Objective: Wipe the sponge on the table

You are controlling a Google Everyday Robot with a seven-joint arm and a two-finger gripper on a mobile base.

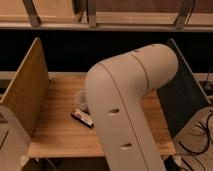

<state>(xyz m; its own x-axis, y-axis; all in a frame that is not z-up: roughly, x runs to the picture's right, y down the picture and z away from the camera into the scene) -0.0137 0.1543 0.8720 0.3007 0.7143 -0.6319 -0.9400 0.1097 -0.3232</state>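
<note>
**View mostly blocked**

The arm (125, 100) fills the middle and hides the end effector, so I cannot tell its state. The desk (55, 137) lies between a wooden panel (25, 95) and a dark panel (186, 95). A dark flat item (82, 119) rests on it beside the arm, with a pale round thing (80, 97) just behind.

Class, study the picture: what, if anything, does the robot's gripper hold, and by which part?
It cannot be told: the gripper is out of view; only the bulky beige arm shows, bent over the table.
</note>
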